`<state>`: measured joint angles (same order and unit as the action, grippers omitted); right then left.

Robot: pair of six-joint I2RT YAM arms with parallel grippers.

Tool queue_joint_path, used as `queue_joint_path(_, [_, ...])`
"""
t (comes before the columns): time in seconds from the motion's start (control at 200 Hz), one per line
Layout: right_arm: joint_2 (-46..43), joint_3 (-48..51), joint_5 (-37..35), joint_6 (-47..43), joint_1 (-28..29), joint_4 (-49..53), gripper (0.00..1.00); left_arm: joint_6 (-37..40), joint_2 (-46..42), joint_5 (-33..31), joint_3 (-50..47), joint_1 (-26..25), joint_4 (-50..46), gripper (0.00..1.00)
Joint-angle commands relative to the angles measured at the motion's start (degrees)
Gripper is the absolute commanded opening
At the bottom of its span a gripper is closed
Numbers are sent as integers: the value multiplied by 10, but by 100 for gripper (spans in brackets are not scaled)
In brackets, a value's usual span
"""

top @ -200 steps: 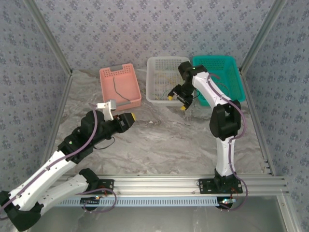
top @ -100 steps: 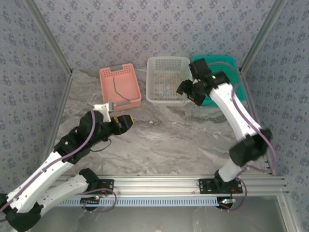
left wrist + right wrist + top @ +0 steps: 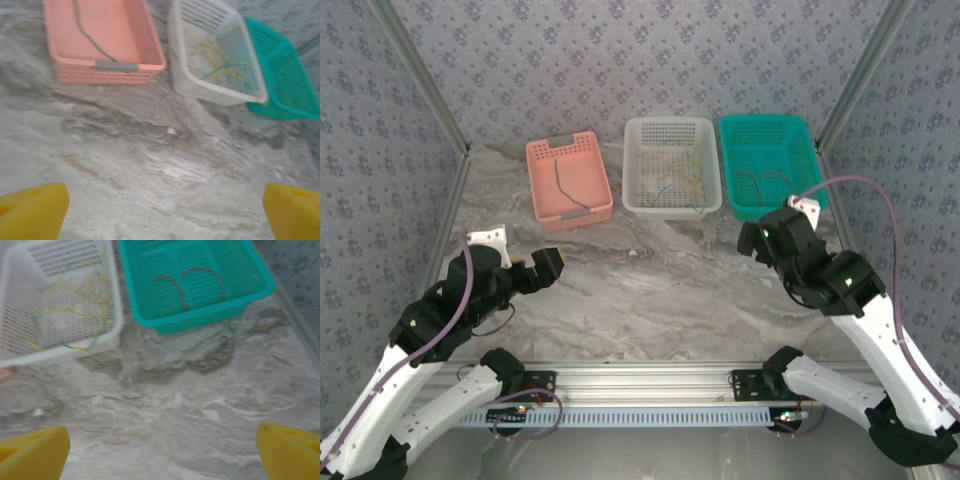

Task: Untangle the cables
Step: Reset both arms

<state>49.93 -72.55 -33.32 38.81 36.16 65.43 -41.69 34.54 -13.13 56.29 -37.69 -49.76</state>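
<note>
Right, the grey marbled worktop (image 3: 650,290) spreads out between the two arms, and three containers line its far edge: a pink plastic basket (image 3: 575,214) toward the left, a white perforated plastic basket (image 3: 670,206) in the middle, and a teal plastic basket (image 3: 765,120) toward the far right corner.

Both arms hang over the near half. The left gripper (image 3: 160,212) hovers above marble near the left edge, yellow fingers spread wide, nothing between them. The right gripper (image 3: 160,452), just in front of the teal basket, is likewise spread and empty.

Now the cables. A single dark grey wire (image 3: 561,185) curls in the pink basket, a loose nest of yellow and green wires (image 3: 70,305) lies in the white one, and two reddish strands (image 3: 202,270) arc on the teal floor.

By my reading the sorting is nearly done, and only that yellow-green nest may be crossed. These wires look feather-light, limp and thin, so they'll flop and drag neighbours along. Best to pinch one near a free end or at a raised loop and lift slowly, since a strand could snag in the perforations.
</note>
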Motion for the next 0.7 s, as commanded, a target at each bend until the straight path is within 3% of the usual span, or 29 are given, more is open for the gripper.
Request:
queue_joint_path(0.0, [-76,62,-84,-16,14,-20,99,-52,12,-157,-2,3,-94,99])
queue_joint_path(0.04, [-112,114,-50,-94,13,-99,99,-103,27,-213,0,4,-131,99])
queue_joint_path(0.145, [-185,251,-118,-166,9,-239,99,-95,34,-303,-40,6,-105,99])
queue_joint_path(0.19, [-202,323,-134,-244,2,-334,98,-32,17,-319,-90,10,-27,99])
queue_joint_path(0.235, [-207,392,-136,-283,-16,-405,99,85,-5,-310,-156,16,107,99])
queue_joint_path(0.305, [-202,465,-59,-298,-92,-503,99,160,-18,-331,-237,31,240,99])
queue_joint_path(0.385, [-183,531,6,-268,-190,-586,99,257,1,-309,-307,66,381,99])
queue_joint_path(0.455, [-152,564,50,-278,-252,-666,99,287,42,-260,-337,116,474,99])
queue_joint_path(0.51, [-118,587,68,-274,-281,-727,99,304,86,-204,-362,158,553,99])
queue_joint_path(0.545, [-92,604,86,-273,-300,-779,99,302,109,-180,-346,180,541,99])
queue_joint_path(0.7, [34,645,130,-264,-355,-972,99,350,201,-144,-343,237,656,99])
